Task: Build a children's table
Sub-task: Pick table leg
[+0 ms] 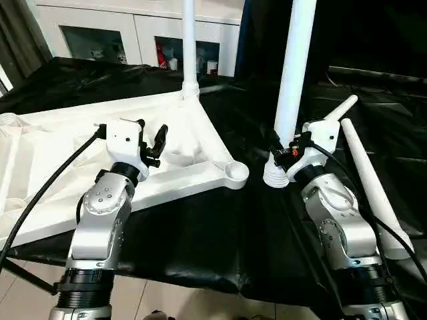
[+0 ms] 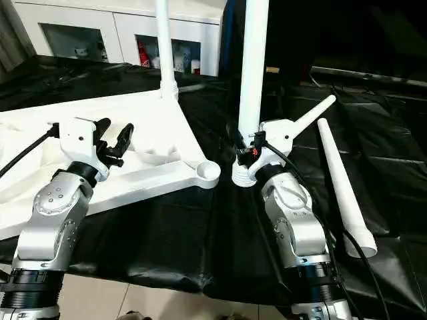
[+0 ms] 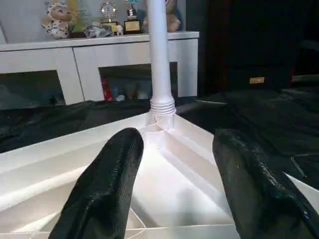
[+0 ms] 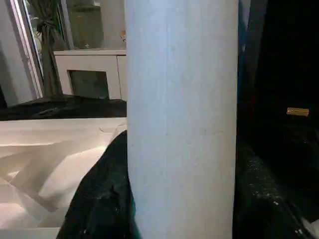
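Observation:
The white table top [image 1: 60, 153] lies upside down on the black cloth, ribbed side up. One leg [image 1: 189, 47] stands upright in its far corner socket. The near corner socket [image 1: 235, 173] holds nothing. My left gripper [image 1: 152, 141] hovers open over the ribbed underside, nothing between its fingers [image 3: 107, 184]. My right gripper [image 1: 285, 148] is shut on a second leg [image 1: 293, 73], held upright with its threaded end [image 1: 275, 176] above the cloth just right of the near socket. In the right wrist view that leg [image 4: 182, 119] stands between the black fingers [image 4: 99, 199].
Another loose leg [image 1: 373, 187] lies on the black cloth to the right of my right arm. A white cabinet with glass doors [image 1: 133, 33] stands behind the table. The cloth's front edge [image 1: 200, 283] hangs over a tiled floor.

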